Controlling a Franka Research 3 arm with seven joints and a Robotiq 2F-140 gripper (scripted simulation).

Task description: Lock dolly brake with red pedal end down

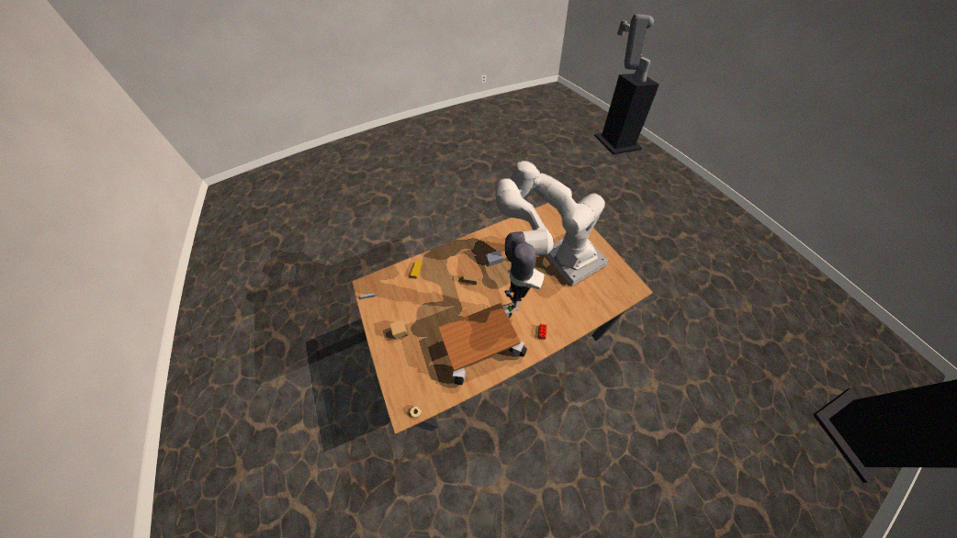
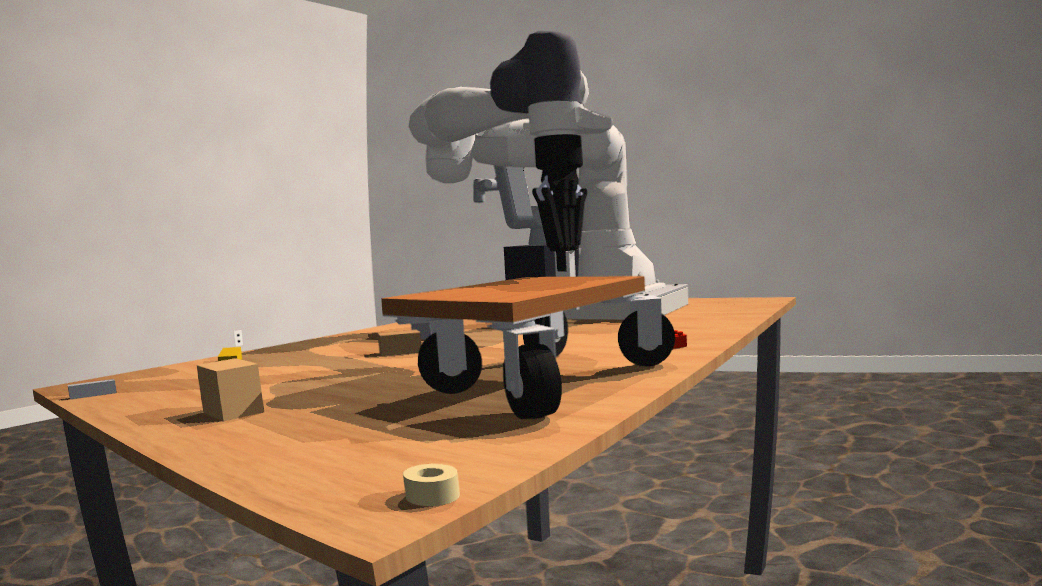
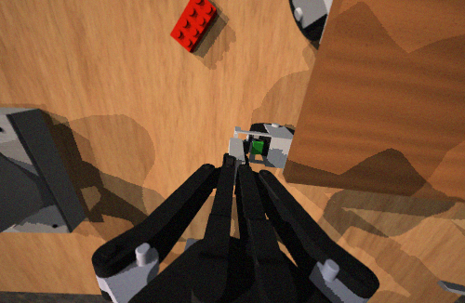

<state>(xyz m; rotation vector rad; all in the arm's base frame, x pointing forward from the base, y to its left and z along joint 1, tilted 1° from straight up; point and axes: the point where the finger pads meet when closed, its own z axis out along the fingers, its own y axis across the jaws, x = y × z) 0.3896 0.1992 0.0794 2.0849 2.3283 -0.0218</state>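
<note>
The dolly has a brown wooden deck on black casters and stands with its wheels on the table; it also shows in the exterior view. In the wrist view a corner of its deck fills the right side. One grey caster bracket sticks out from under the deck edge, with the green end of the brake pedal showing; no red end is visible. My gripper is shut and empty, pointing down, its tips at the left edge of that bracket. It is also seen in the top and exterior views.
A red brick lies on the table beyond the caster. The robot base is at the left. A tan cube, a tape roll, a yellow block and small grey pieces lie elsewhere on the table.
</note>
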